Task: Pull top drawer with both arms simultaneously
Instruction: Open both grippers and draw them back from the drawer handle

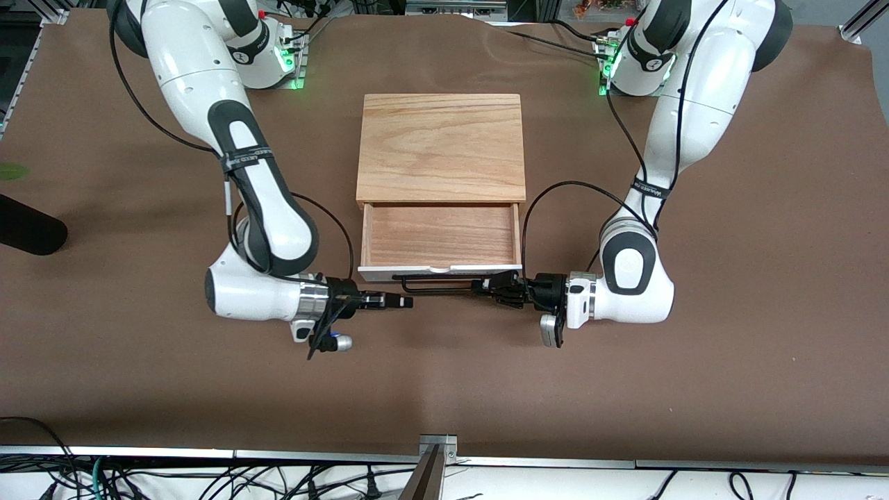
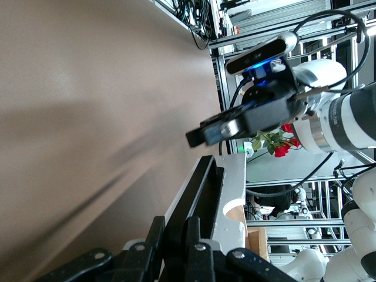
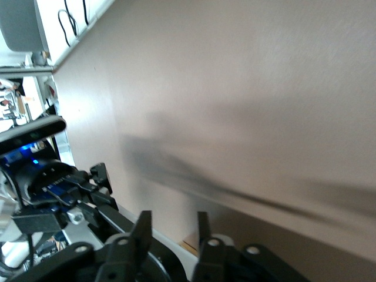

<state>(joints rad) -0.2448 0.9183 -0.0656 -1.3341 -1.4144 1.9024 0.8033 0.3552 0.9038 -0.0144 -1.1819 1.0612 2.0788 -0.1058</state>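
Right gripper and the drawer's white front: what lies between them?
In the front view, only the black wire handle lies between the right gripper and the drawer's white front.

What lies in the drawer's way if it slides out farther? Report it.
Nothing loose lies on the table in front of the drawer. Both grippers are there: the right one is open, just in front of the handle and off it. The left gripper grips the handle.

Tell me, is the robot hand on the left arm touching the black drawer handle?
Touching. In the front view the left gripper is closed around the black wire handle of the top drawer; the left wrist view shows its fingers against the bar.
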